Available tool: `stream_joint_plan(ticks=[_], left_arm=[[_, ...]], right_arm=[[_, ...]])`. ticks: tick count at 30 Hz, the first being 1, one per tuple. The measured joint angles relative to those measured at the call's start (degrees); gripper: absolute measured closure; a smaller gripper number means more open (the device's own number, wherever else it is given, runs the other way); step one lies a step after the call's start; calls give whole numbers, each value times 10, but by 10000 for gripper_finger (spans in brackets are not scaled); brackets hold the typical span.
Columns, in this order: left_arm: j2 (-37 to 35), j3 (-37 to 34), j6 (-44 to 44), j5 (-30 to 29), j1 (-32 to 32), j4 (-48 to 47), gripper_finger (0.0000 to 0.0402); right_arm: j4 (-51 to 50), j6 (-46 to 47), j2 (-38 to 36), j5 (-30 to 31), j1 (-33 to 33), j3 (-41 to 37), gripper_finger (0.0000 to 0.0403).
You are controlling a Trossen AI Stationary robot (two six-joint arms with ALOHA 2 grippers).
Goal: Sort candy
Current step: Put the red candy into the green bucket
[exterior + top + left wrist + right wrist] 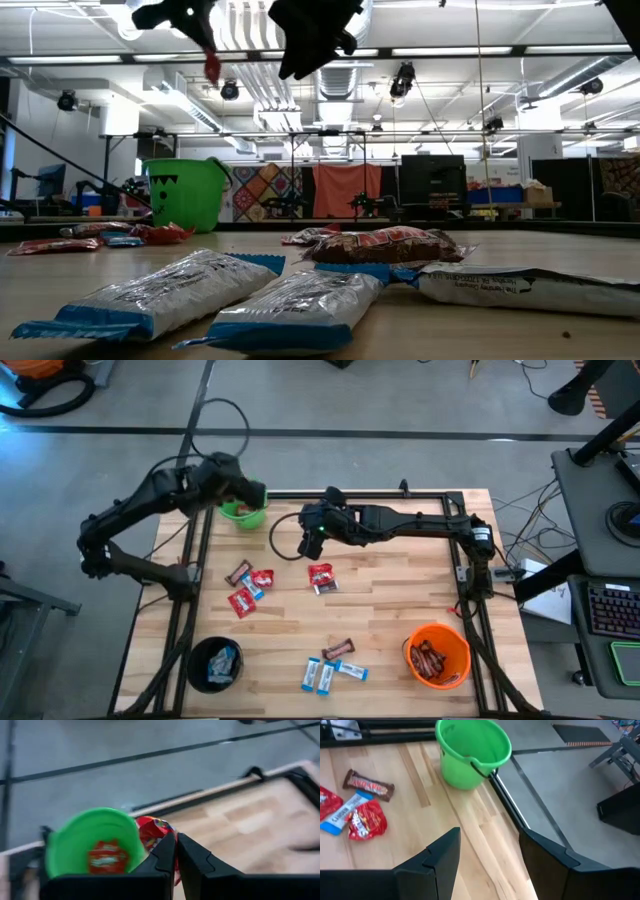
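My left gripper [176,837] hangs over the far left corner of the table, above the green bucket [243,512], and is shut on a red packet [152,831]. Another red packet [106,857] lies inside the bucket. My right gripper [487,840] is open and hovers over the far middle of the table [311,538], touching nothing. Loose candy lies flat on the wood: red packets [241,601] [321,572], a brown bar [338,650] and blue-and-white packets [318,675]. My left gripper pinches the red packet between its two fingers at the packet's near end [169,840]. The packet is lifted clear and, in the low view, hangs below the fingers [212,68], well above the green bucket's rim [135,837].
A black bucket [215,663] with blue-and-white packets stands at the near left. An orange bucket [438,655] with brown bars stands at the near right. A black metal frame [470,575] runs along the table's edges. Bare wood lies between the three candy groups.
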Motion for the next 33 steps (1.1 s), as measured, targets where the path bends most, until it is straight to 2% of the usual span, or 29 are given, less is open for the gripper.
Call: stream_joint_plan(ticks=[6,14,19,23,33], left_arm=[[-2,-2,57,54,109,0,401],[8,-17,123,77,193,-18,401],[24,-27,173,79,231,-18,401],[41,-31,194,120,261,-15,401],[59,-44,224,123,269,-9,398]], right_arm=[[-8,1,0,0,0,0,206],[-7,0,0,0,-1,0,206],[-7,25,0,0,-4,0,206],[-7,26,0,0,-4,0,206],[-20,44,0,0,-4,0,206]])
